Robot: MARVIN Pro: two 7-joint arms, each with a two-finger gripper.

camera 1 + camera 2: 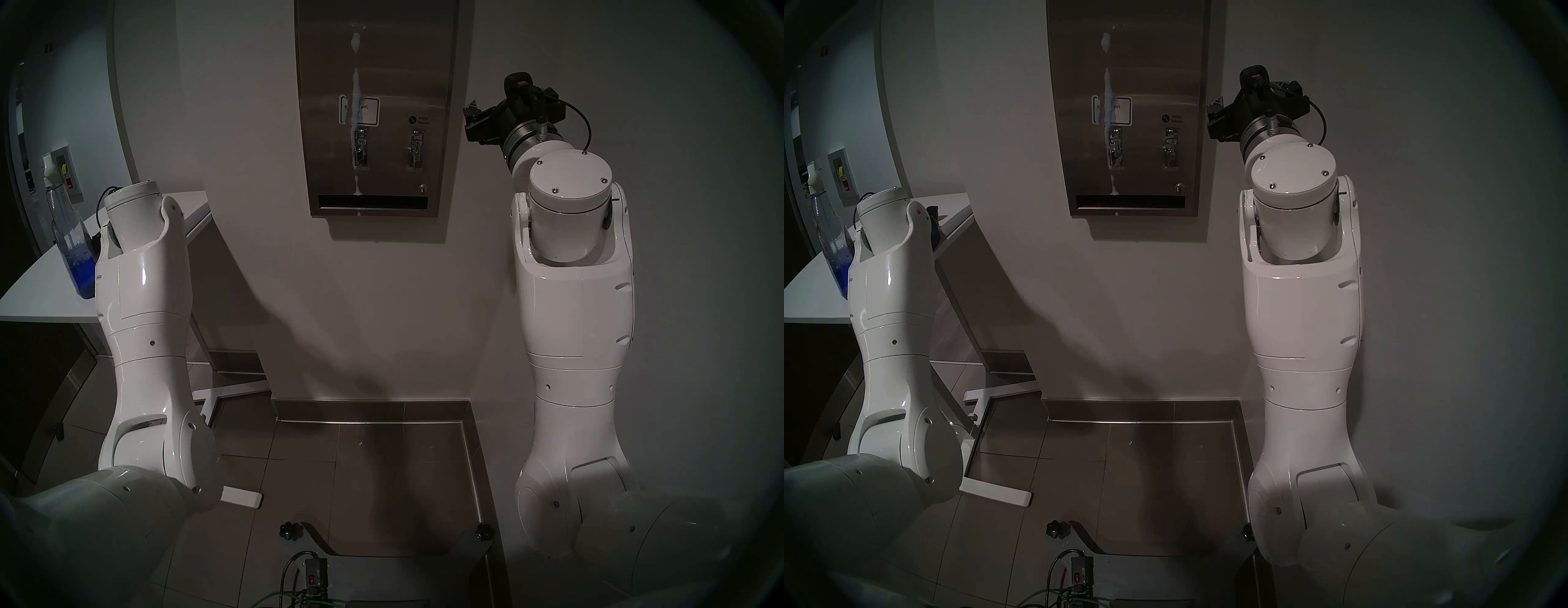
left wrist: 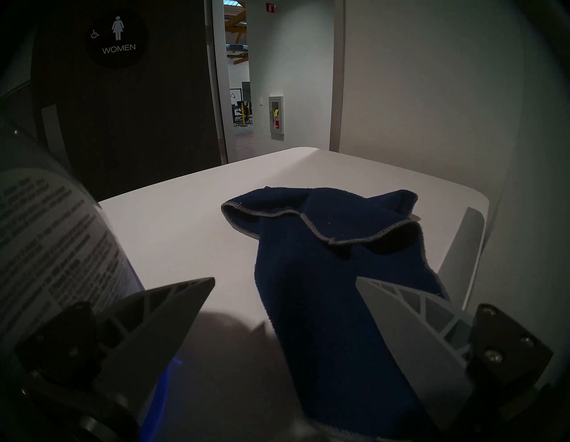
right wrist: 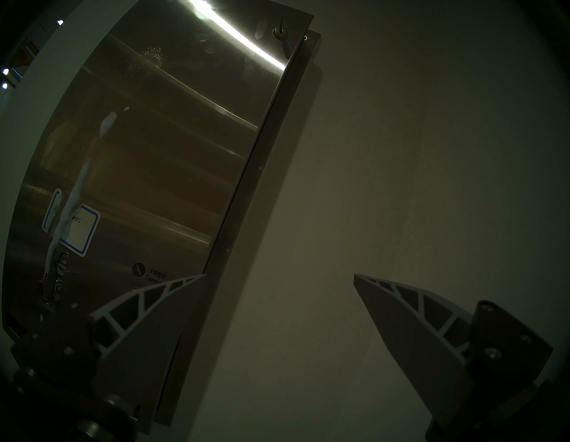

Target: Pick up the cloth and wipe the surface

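Note:
The cloth (image 2: pixel 311 277), dark navy with pale stitched edges, lies crumpled on the white table (image 2: pixel 172 222). My left gripper (image 2: pixel 284 279) is low over the table and open, one finger on either side of the cloth's near end. In the head views the left arm hides this gripper. The surface (image 1: pixel 382 63), a tall steel dispenser panel on the wall, has a white streak (image 1: pixel 355 97) running down its left half. My right gripper (image 3: pixel 279 274) is open and empty, raised beside the panel's right edge (image 3: pixel 172 139) and facing the wall.
A clear spray bottle (image 1: pixel 74 250) with blue liquid stands on the table (image 1: pixel 38 297) just left of my left gripper; its label (image 2: pixel 46 231) fills the left of the wrist view. A dark door (image 2: pixel 123 108) marked WOMEN stands beyond the table. The table's legs (image 1: pixel 242 496) rest on the tiled floor.

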